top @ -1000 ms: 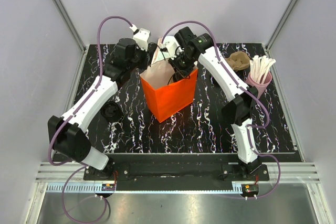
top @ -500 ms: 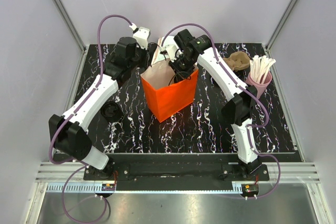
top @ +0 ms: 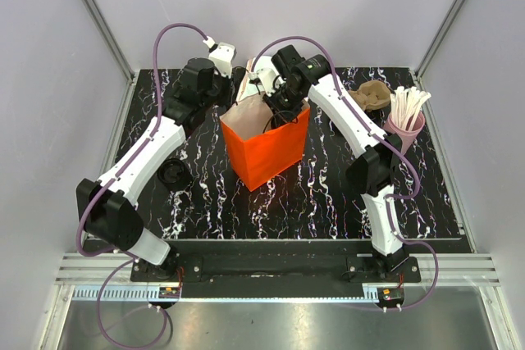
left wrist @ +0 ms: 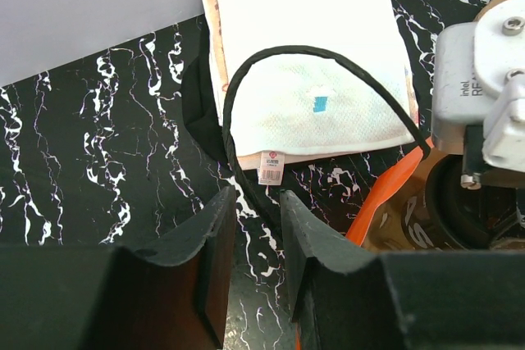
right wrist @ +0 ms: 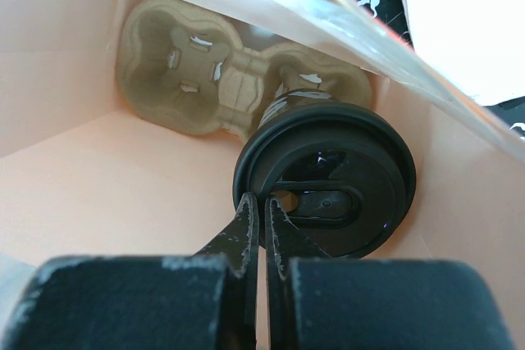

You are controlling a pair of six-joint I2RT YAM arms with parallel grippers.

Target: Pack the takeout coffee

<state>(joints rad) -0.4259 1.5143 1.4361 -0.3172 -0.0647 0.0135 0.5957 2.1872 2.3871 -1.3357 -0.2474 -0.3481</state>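
Coffee [right wrist: 328, 133] sits deep inside the orange bag [top: 267, 153], standing in one hole of a brown cup tray [right wrist: 189, 71] at the bottom. It is a small black cup with a round rim. The right fingers [right wrist: 246, 227] reach down into the bag and are squeezed almost together, pinching the rim of the cup on its near side. The bag stands upright and open in the middle of the black and white tabletop [top: 328, 194]. The left fingers [left wrist: 217, 235] hang just behind the bag, high over the tabletop. They are a little way apart, and the thin black handle [left wrist: 287, 48] of the bag runs down into the gap between them. The gap is wider than the handle, so it is not squeezed. A stack of white napkins [left wrist: 312, 79] lies flat on the tabletop just past the left fingers, and the handle loops over it. A flat black disc [top: 174, 174] lies on the tabletop left of the bag, under the left arm. On the right side stand a pink cup [top: 408, 130] full of white sticks and, just beside it, another brown tray [top: 371, 94].
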